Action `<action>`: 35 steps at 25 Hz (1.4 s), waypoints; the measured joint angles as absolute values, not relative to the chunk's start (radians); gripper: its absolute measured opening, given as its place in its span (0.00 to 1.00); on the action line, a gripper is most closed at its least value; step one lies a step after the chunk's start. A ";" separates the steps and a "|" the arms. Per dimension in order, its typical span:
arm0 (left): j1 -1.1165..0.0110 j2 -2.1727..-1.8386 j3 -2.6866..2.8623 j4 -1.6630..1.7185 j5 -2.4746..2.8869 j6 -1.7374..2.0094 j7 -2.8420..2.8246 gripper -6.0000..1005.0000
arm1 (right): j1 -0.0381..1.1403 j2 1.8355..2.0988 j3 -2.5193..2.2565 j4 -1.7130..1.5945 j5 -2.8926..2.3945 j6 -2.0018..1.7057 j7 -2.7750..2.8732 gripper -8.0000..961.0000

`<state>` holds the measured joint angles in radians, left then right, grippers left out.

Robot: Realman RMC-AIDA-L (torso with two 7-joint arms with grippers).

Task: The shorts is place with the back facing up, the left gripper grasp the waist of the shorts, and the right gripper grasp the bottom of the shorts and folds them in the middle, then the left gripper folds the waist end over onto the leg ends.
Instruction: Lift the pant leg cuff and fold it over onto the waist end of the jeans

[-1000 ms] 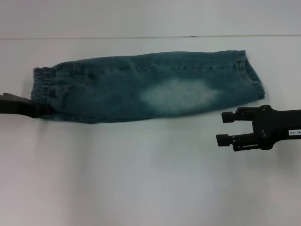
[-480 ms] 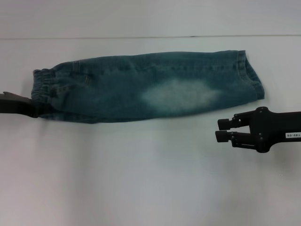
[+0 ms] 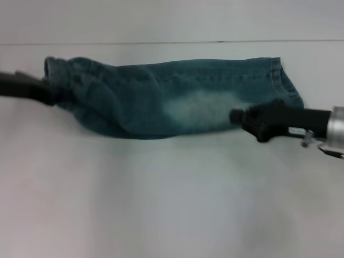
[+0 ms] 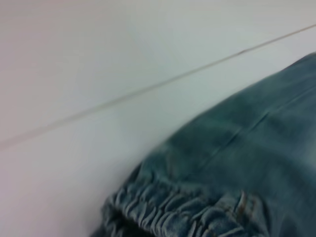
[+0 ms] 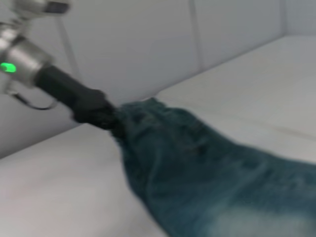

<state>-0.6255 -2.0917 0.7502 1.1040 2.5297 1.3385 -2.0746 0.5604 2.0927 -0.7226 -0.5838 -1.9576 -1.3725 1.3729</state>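
- Shorts (image 3: 172, 97) are lying folded lengthwise into one long strip across the far half of the white desk (image 3: 161, 204), running from the left side toward the right edge.
- Waist end (image 3: 56, 72), with its crinkled elastic, is sitting at the strip's left end and is bunching and lifting off the desk; the left wrist view is showing the gathered band (image 4: 163, 210) close up with denim spreading away from it.
- Left tool (image 3: 45, 92) is reaching in from the left edge of the desk and is touching the waist end; in the right wrist view its black tip (image 5: 101, 117) is meeting the cloth right at the waistband, with the silver arm section and a green light behind it. It is clamping the waist of the shorts.
- Leg ends (image 3: 282, 83) are resting flat on the desk at the strip's right end, the stitched hems facing the right edge.
- Right tool (image 3: 236, 116) is coming in from the right edge, its tip lying over the near edge of the shorts just beside the pale faded patch (image 3: 201, 110). Whether its fingers are apart or together I cannot tell.
- A thin dark seam line (image 3: 161, 42) is running across the surface beyond the shorts, near the far edge.
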 joint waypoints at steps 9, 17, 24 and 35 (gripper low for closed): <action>-0.784 -2.092 0.753 1.186 2.486 1.459 -2.151 0.12 | 0.677 2.103 -0.720 -0.195 -1.462 -1.026 0.898 0.04; -0.905 -2.079 0.756 1.190 2.475 1.509 -2.153 0.12 | 0.833 2.113 -0.707 -0.010 -1.238 -0.809 0.617 0.04; -0.975 -2.066 0.757 1.191 2.475 1.535 -2.155 0.12 | 0.940 2.118 -0.699 0.063 -1.241 -0.735 0.612 0.04; -1.021 -2.062 0.759 1.196 2.474 1.545 -2.155 0.12 | 1.043 2.121 -0.532 0.238 -1.454 -0.732 0.612 0.03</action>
<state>-1.0208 -2.0616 0.7593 1.1956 2.4742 1.5446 -2.1551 1.0433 2.1214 -0.5318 0.2382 -1.4537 -0.7320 0.6115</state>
